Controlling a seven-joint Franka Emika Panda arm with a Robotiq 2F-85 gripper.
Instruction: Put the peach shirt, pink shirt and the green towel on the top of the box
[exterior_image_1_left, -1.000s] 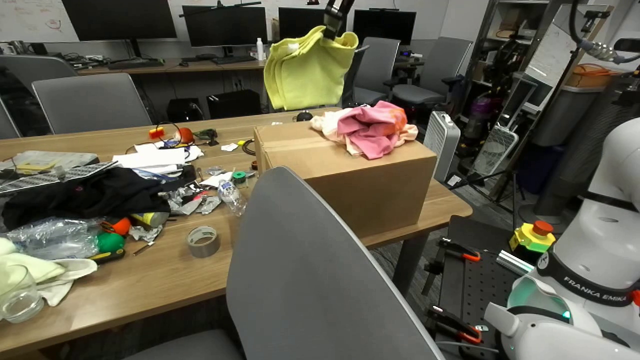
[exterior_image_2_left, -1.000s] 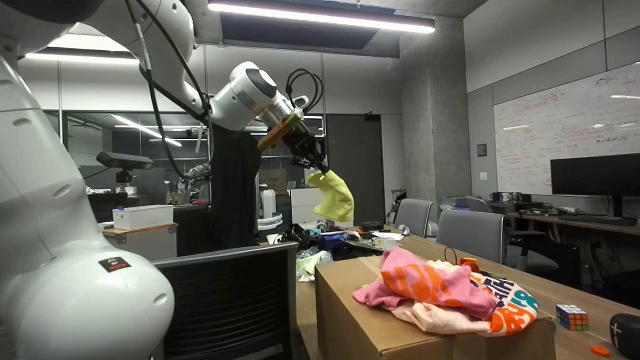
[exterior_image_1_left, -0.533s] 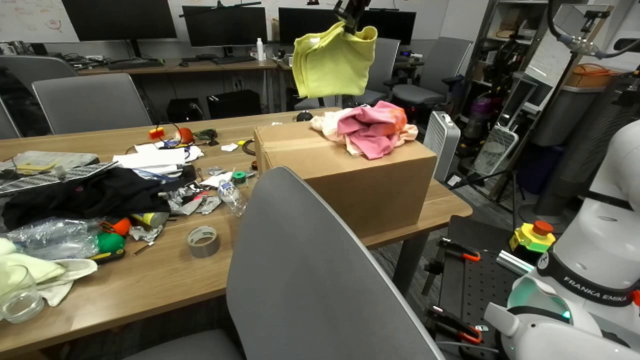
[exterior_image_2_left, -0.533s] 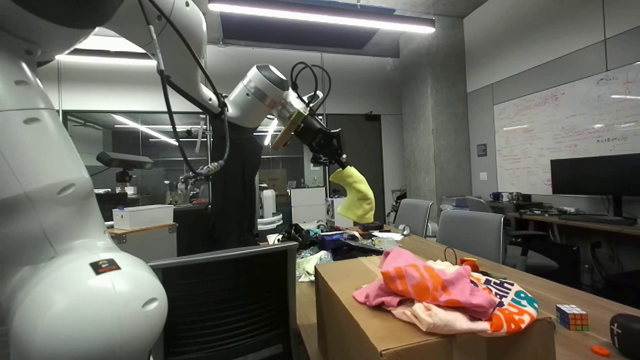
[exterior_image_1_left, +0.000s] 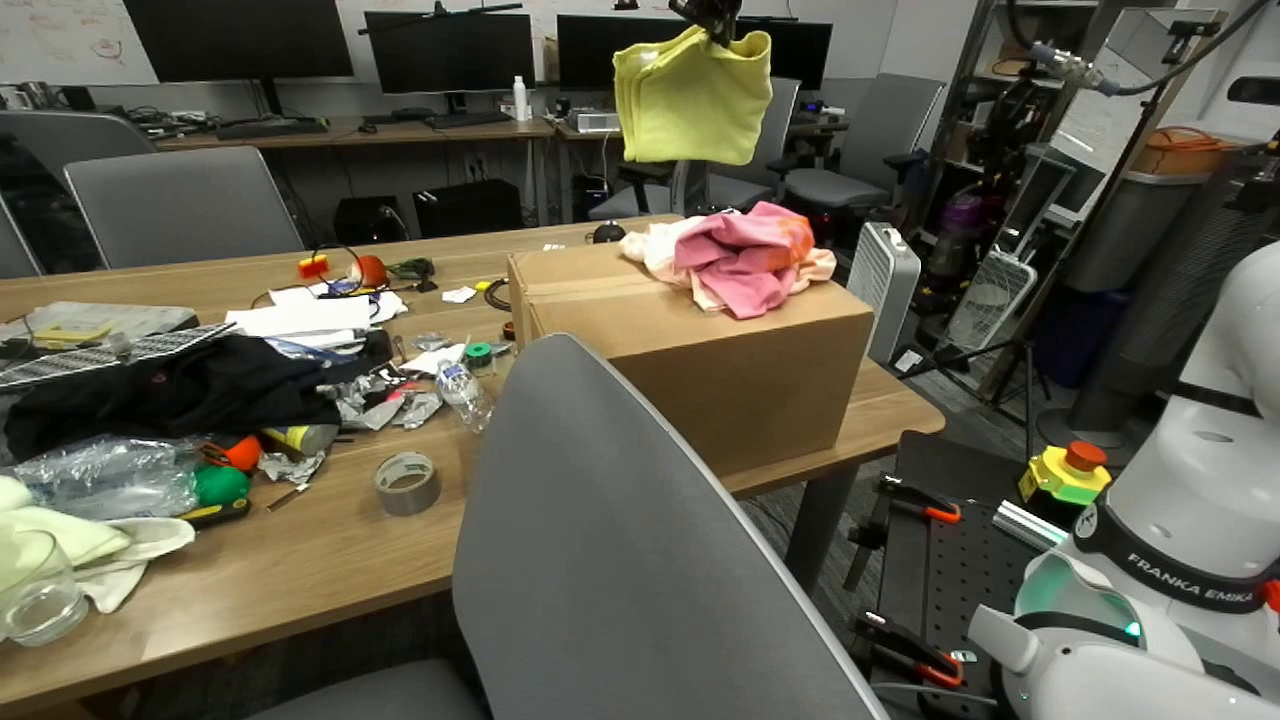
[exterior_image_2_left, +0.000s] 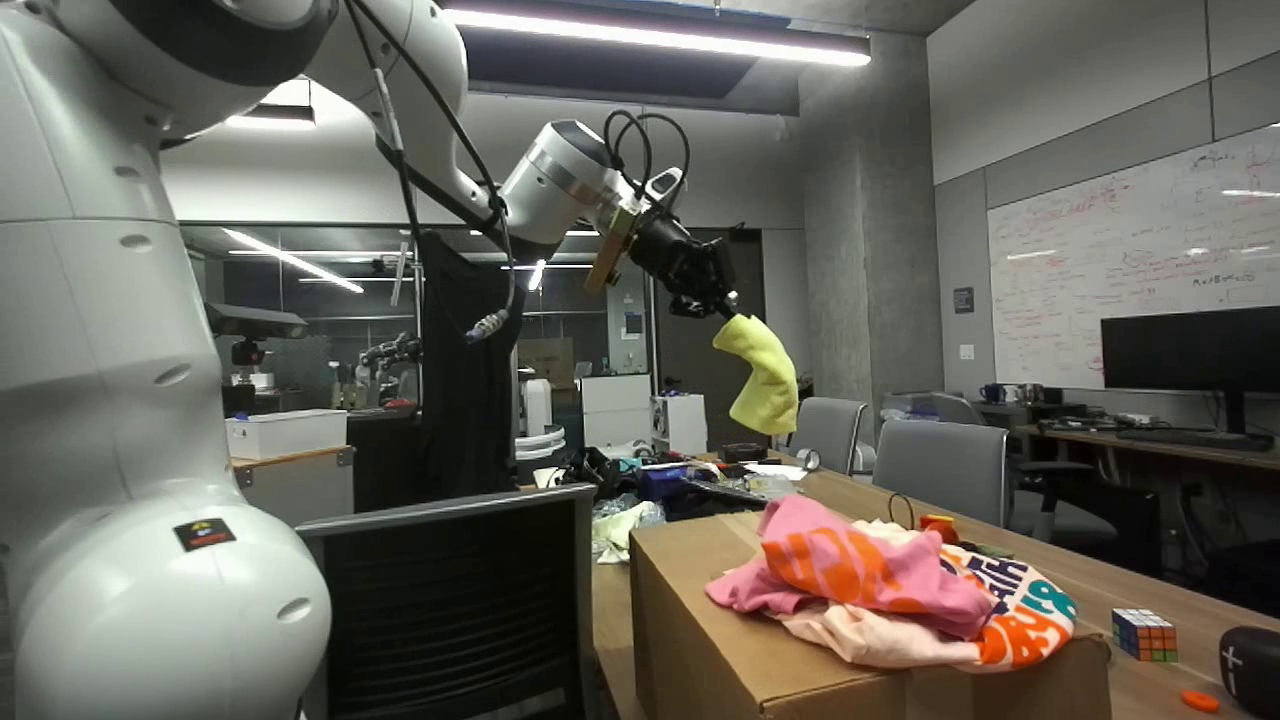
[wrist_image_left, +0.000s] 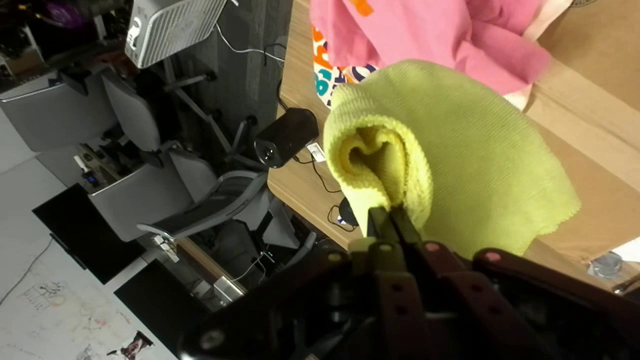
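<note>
On the box (exterior_image_1_left: 730, 390), near one corner, the peach shirt (exterior_image_2_left: 880, 640) is overlain by the pink shirt (exterior_image_2_left: 850, 575). The green towel (exterior_image_2_left: 770, 375) is pinched by the gripper (wrist_image_left: 390, 212), above box height; for this seemingly last placing, lowering and release are needed. Past that corner, a Rubik's cube (exterior_image_2_left: 1145, 636) should be easily avoided.
</note>
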